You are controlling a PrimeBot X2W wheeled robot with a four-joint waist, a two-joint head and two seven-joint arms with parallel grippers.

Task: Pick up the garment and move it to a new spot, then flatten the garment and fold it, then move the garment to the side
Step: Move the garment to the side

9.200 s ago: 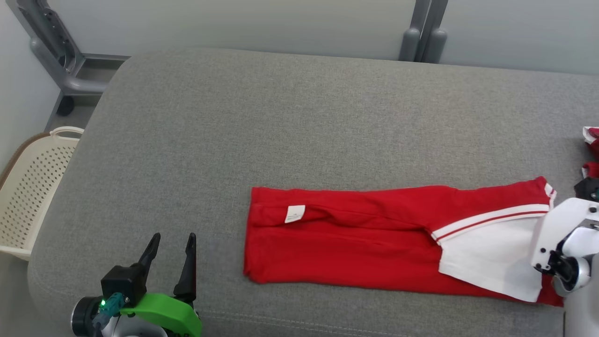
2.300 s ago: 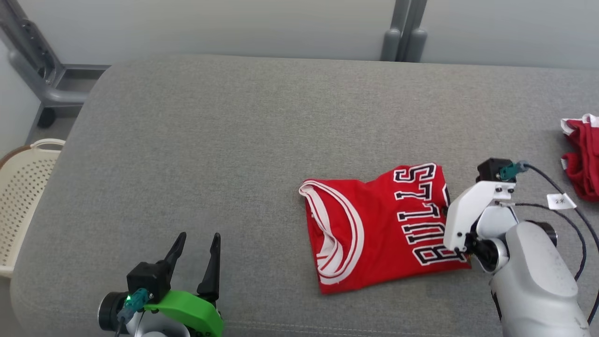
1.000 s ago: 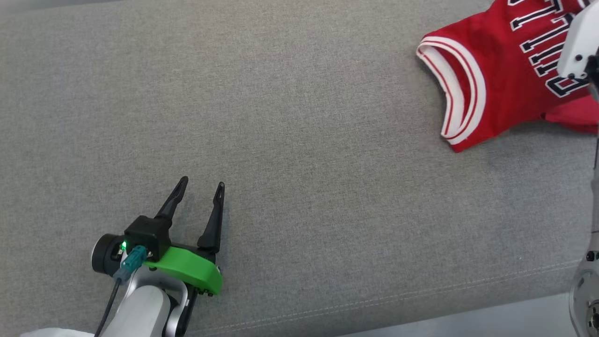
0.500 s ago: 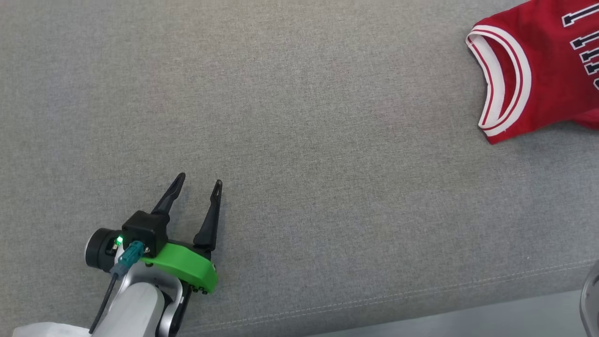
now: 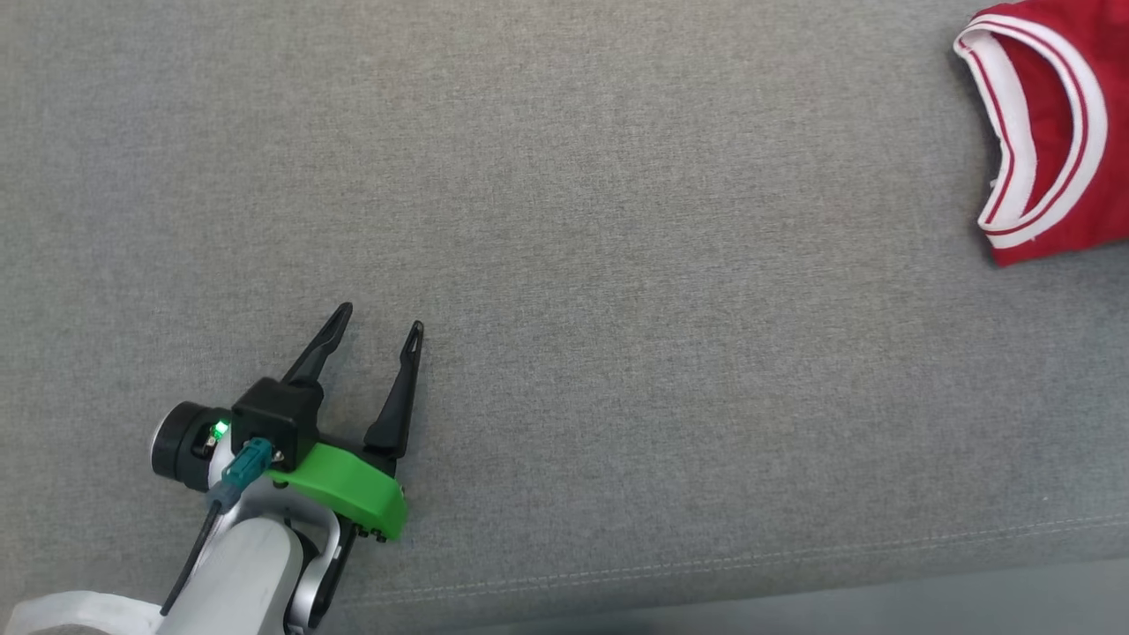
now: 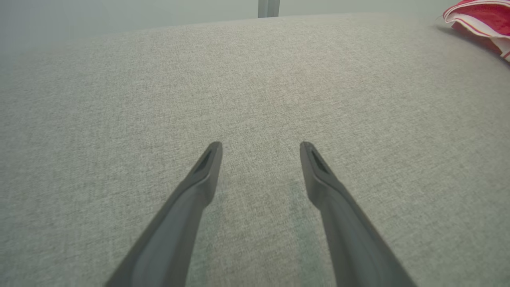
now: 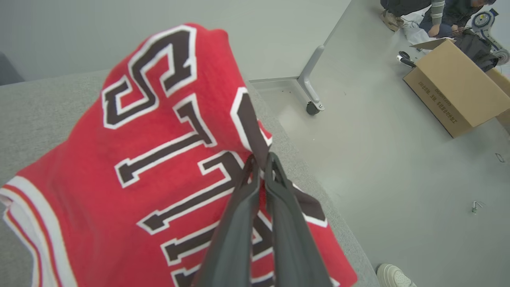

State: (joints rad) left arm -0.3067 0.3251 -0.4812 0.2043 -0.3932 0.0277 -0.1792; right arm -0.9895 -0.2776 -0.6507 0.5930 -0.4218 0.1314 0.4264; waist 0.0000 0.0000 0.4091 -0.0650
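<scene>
Grey counter (image 5: 617, 220). Folded garment (image 7: 71, 159) carried rightward, pinched in right claw (image 7: 261, 159); final side-move likely under way. Left claw (image 5: 380, 317) spread, empty.

- The garment (image 7: 119, 179) is bright red, with black lettering outlined in white and white trim carrying thin red stripes.
- The cushion (image 5: 617, 265) is a flecked grey weave.
- The left gripper (image 5: 380, 317) has black fingers on a vivid green mount.
- The cardboard box (image 7: 454, 85) is tan.
</scene>
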